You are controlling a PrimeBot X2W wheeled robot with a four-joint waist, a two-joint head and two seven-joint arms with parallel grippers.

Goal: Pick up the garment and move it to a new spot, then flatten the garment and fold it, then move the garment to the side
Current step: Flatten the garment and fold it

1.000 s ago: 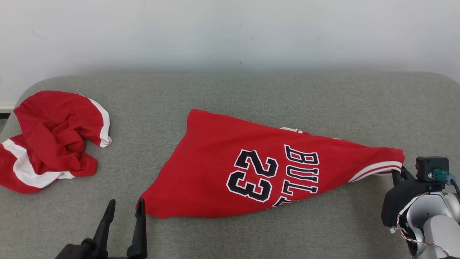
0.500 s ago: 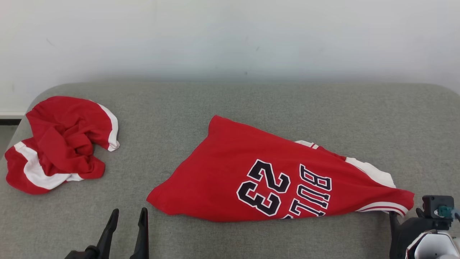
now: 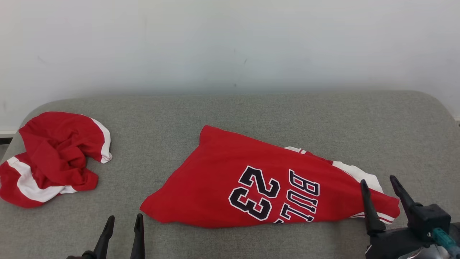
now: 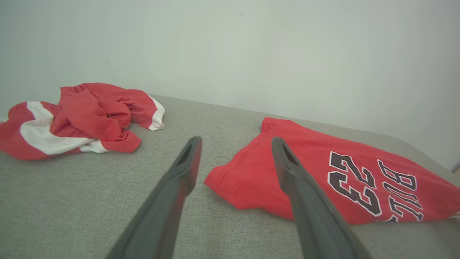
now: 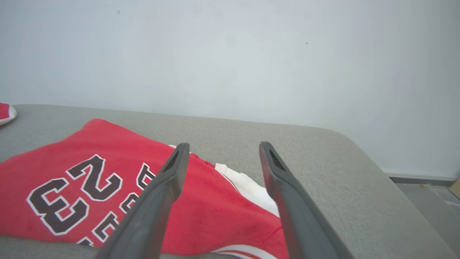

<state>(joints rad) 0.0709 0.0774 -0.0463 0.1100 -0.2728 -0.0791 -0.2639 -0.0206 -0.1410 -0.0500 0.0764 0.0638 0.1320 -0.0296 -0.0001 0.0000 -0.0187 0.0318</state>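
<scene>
The red jersey, printed with 23, was seen lying loosely spread on the grey counter, from the centre to the lower right of the head view. The right end effector was found at the lower right, its fingers spread apart at the jersey's white-trimmed end, with no cloth gripped between them. The left end effector was held open and empty at the lower left, just beside the jersey's near corner. A crumpled red-and-white garment was seen at the far left, well apart.
</scene>
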